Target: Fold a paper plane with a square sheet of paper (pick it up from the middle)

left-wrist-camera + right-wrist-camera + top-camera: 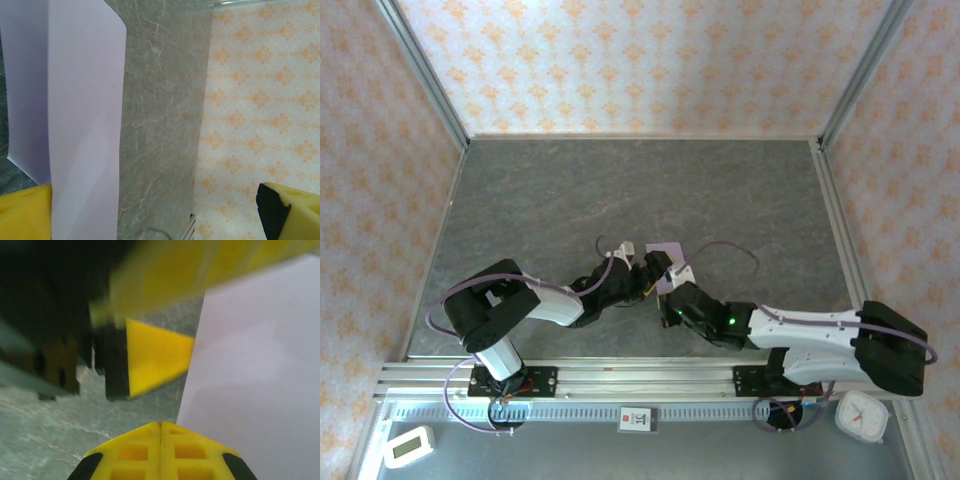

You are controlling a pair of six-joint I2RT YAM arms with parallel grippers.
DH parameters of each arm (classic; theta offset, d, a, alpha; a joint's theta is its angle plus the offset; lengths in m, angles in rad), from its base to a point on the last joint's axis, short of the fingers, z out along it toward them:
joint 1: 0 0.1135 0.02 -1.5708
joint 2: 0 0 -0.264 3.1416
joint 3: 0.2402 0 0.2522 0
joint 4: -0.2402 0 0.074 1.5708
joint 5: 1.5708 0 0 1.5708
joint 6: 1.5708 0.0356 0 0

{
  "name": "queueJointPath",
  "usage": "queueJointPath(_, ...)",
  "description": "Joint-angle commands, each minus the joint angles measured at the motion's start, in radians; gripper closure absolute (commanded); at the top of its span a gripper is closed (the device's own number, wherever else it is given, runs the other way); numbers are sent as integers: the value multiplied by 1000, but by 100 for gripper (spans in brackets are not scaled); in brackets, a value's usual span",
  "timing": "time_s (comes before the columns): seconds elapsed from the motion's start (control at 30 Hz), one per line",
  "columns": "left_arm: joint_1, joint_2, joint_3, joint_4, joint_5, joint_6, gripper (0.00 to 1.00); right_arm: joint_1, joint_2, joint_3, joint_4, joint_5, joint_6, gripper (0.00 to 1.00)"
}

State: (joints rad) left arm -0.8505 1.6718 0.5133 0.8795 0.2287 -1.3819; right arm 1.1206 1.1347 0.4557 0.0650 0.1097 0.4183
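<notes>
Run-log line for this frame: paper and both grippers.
square sheet of paper: mid-table between grippers, creased lengthwise | left gripper: open, sheet by one finger | right gripper: shut at sheet edge, hold unconfirmed

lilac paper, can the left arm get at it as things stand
Probably yes: the left pincer is open and the lilac paper stands inside its gap, nothing between them.

We see both arms reaching inward to the middle of the table [620, 180], their tips close together. The square sheet of paper [667, 249] sits just behind the right fingers [663, 272] and just right of the left fingers [626, 257]. Walls stand behind and on both sides.
</notes>
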Motion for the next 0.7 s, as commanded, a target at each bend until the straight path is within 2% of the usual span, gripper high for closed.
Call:
queueJointPath(0.0, -2, 5, 0, 26, 6, 21, 2, -16, -38, -22, 38, -40, 6, 100)
queueJointPath(0.1, -2, 10, 5, 27, 10, 21, 1, -19, -25, -15, 14, -51, -13, 98)
queueJointPath(0.17, -3, 12, 9, 27, 11, 21, 2, -19, 11, 0, -21, -59, -39, 63)
queueJointPath(0.23, -2, 12, 13, 26, 11, 21, 2, -16, 40, 11, -52, -47, -60, 45)
queueJointPath(0.27, -2, 12, 15, 26, 11, 21, 2, -12, 42, 10, -56, -38, -70, 39)
queueJointPath(0.33, -2, 11, 17, 24, 13, 23, 2, -4, 62, 8, -60, -16, -84, 33)
queueJointPath(0.43, -2, 9, 21, 20, 11, 23, 2, 5, 68, 3, -58, 22, -94, 29)
queueJointPath(0.67, -2, 14, 28, 19, 15, 23, 2, 43, 147, 34, -76, 90, -115, 27)
